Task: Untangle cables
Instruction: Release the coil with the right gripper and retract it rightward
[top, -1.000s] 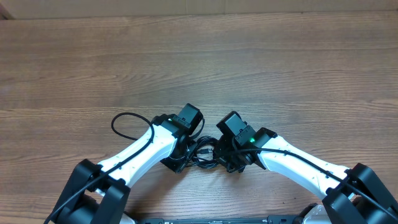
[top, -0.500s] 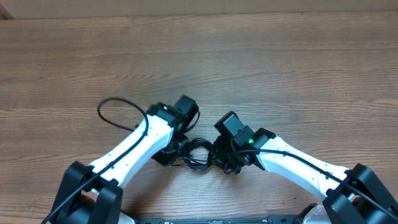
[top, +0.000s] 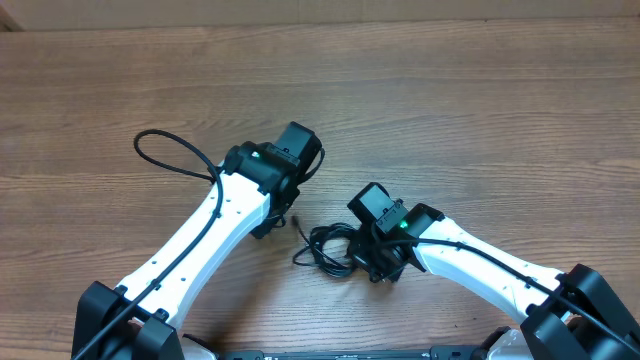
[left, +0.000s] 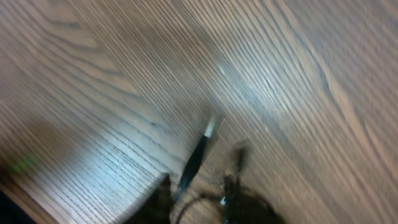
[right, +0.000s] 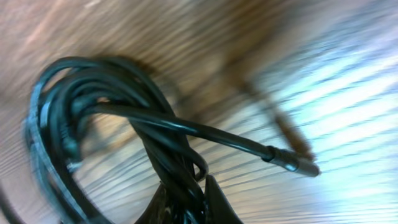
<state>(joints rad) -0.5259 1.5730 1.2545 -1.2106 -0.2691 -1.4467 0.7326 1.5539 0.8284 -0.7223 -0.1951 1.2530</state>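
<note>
Lately the left gripper (left: 197, 182) was drawn back, its jaws opening; one plug (left: 200, 149) was freed from the cables (top: 325, 248) clamped by the right gripper (right: 186, 196).

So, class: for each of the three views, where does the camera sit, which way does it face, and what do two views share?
Overhead: above the table, facing straight down; left arm, right arm and the cables show.
Left wrist: on the left arm, facing the table; left gripper open, a silver-tipped plug ahead.
Right wrist: on the right arm, close over the cables; right gripper pinches them.
Shared: overhead and right wrist both show the cables.
</note>
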